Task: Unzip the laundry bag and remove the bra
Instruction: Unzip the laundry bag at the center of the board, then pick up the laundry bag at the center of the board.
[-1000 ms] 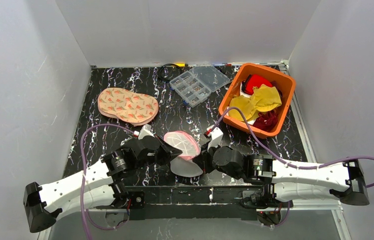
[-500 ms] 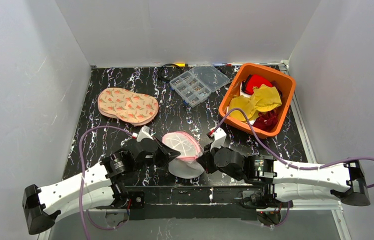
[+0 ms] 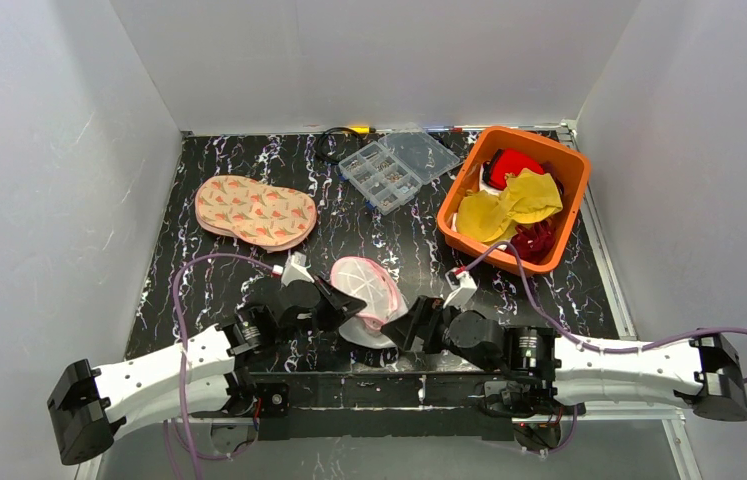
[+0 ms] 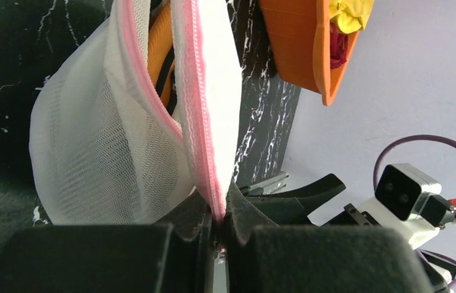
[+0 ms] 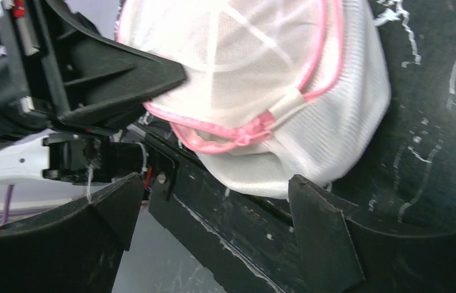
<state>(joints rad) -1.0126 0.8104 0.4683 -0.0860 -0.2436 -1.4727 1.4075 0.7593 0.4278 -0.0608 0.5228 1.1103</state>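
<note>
Two arms reach in from the near edge of the table [image 3: 389, 235], and one bag [image 3: 364, 290] sits between their two grippers, close to that edge at the middle. The left gripper [image 4: 219, 235] has its jaws pressed together on the bag's pink zip rim, pinching it at the bottom of the left wrist view. The right gripper [image 5: 213, 183] has its jaws wide apart with nothing between them, the bag just beyond their tips. One orange bin [image 3: 539, 142] stands at the back right with yellow and red cloth in it, one clear box [image 3: 399, 168] with small compartments lies at the back middle, and two overlapping peach patterned pads lie at the back left. The bag is a small white mesh dome with a pink zip running round its rim and white ribs crossing its flat face like spokes. The zip is partly parted: in the left wrist view the two pink edges gape, and orange fabric [image 4: 159, 55] with a black strap shows in the gap. In the right wrist view the pink zip ends at a small white tab on the bag's side.
</note>
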